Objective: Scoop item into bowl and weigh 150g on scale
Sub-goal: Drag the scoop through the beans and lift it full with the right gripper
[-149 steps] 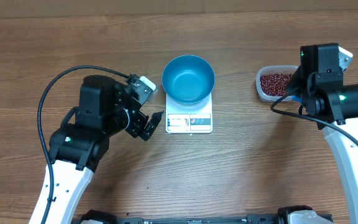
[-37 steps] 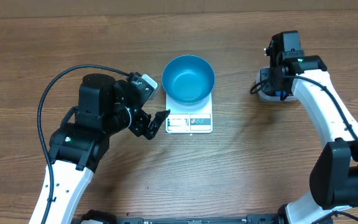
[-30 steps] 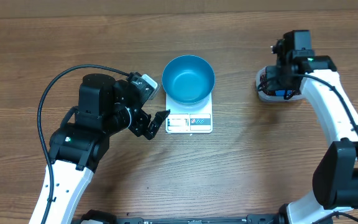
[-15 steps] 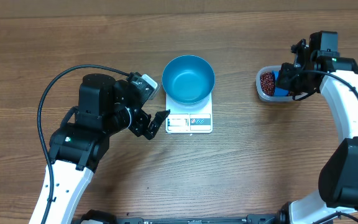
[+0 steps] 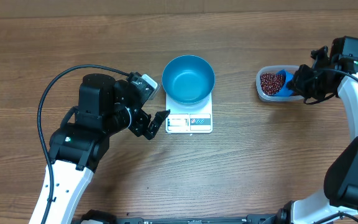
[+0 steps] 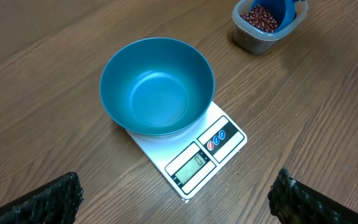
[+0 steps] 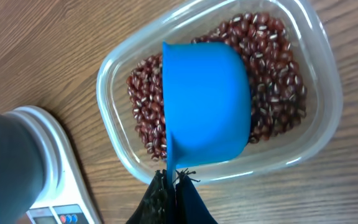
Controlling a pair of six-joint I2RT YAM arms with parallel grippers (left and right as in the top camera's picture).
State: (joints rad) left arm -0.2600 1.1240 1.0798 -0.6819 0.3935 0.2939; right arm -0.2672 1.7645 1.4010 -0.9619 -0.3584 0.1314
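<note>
While my right gripper [image 7: 171, 186] is clamping the blue scoop [image 7: 207, 99] by its thin handle, I am judging the beans [image 7: 277, 56] in the right-hand tub [image 7: 106, 93] loose, light and spill-prone.

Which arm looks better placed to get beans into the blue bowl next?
Right. The right fingers are shut on the blue scoop, held over the beans in the tub. The left fingers hang open and empty beside the scale.
</note>
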